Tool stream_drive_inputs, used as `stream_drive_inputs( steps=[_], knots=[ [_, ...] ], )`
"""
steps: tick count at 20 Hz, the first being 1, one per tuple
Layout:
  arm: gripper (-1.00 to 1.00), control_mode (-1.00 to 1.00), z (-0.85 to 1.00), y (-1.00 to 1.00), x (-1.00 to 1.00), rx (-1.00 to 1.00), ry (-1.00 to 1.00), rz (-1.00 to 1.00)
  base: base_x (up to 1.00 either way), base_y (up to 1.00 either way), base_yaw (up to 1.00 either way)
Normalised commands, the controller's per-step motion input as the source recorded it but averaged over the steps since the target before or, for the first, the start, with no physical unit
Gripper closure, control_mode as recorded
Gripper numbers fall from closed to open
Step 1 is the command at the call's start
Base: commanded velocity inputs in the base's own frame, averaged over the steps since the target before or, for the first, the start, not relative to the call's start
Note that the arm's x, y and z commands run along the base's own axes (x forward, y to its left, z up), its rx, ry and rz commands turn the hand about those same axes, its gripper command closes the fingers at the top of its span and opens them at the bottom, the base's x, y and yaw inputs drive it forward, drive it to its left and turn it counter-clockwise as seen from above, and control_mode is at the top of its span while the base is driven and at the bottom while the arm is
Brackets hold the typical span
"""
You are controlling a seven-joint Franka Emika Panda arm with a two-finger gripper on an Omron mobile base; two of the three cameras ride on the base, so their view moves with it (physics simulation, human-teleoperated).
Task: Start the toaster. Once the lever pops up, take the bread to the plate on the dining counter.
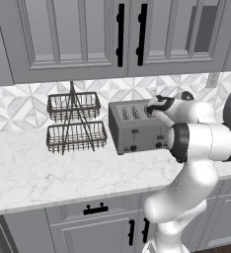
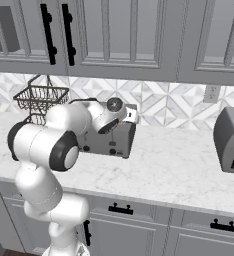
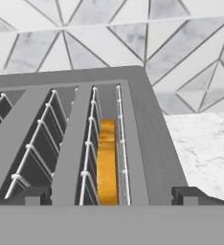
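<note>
Hovering spread wide above the toaster (image 3: 85, 139), the fingers (image 3: 111, 194) straddle the slot directly below them, where the bread (image 3: 106, 162) sits (golden crust showing); lifting it and carrying it to the plate remain.

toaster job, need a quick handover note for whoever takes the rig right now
Hand: open, holding nothing, poised above the toaster's rightmost slot.
Bread: standing on edge down in that slot, crust up.
Toaster: on the marble worktop, right of the wire basket rack.
Done: hand lined up over the bread.
Left: whether the lever has popped I cannot tell; lift the bread out, carry it to the plate.
</note>
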Motion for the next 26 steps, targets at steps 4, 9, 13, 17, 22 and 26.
stream_drive_inputs(
  steps=[4,9,13,17,22,26],
  knots=[
    [-1.00,-1.00,0.00,0.00,-0.16,-0.02,0.00,0.00,0.00,0.00,0.00],
    [-1.00,-1.00,0.00,0.00,-0.20,-0.01,0.00,0.00,0.00,0.00,0.00],
    [-1.00,-1.00,0.00,0.00,0.00,0.00,0.00,0.00,0.00,0.00,0.00],
    [-1.00,-1.00,0.00,0.00,0.01,0.00,0.00,0.00,0.00,0.00,0.00],
    [-1.00,-1.00,0.00,0.00,0.07,0.00,0.00,0.00,0.00,0.00,0.00],
    [-1.00,-1.00,0.00,0.02,0.11,0.00,0.00,0.00,0.00,0.00,0.00]
  ],
)
